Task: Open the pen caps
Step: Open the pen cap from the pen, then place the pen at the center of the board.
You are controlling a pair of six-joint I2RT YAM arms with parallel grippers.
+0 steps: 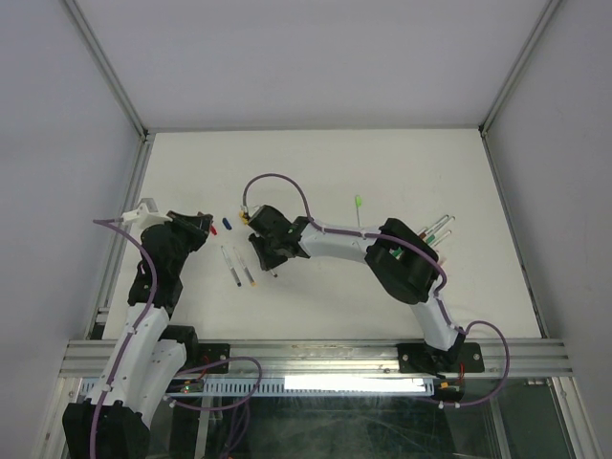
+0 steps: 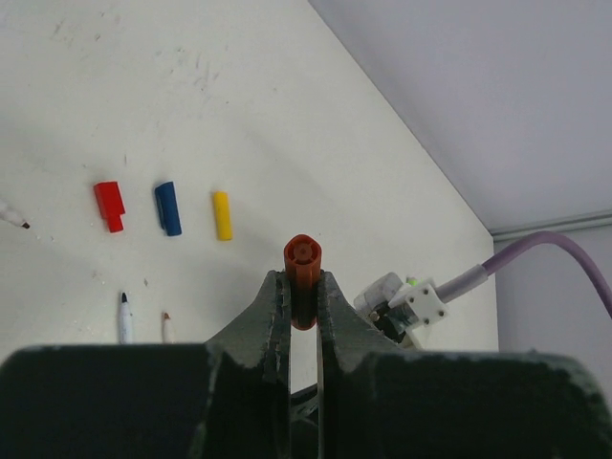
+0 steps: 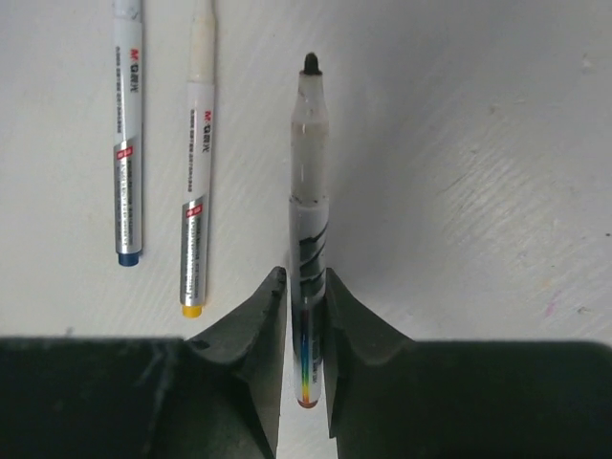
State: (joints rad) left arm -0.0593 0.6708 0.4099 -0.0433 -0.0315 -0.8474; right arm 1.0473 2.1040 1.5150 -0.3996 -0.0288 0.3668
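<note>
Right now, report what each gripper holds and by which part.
Left gripper pinches an orange pen cap by its lower half. Right gripper straddles an uncapped pen near the barrel's rear end; whether it actually grips cannot be told.

The far half of the table (image 1: 316, 158) lies open, save one green-capped pen (image 1: 359, 202) right of centre. The right arm (image 1: 335, 241) bars the middle. Toward the left edge, loose caps (image 1: 228, 223) and uncapped pens (image 1: 230, 265) crowd the way; more pens (image 1: 439, 229) lie toward the right edge.
</note>
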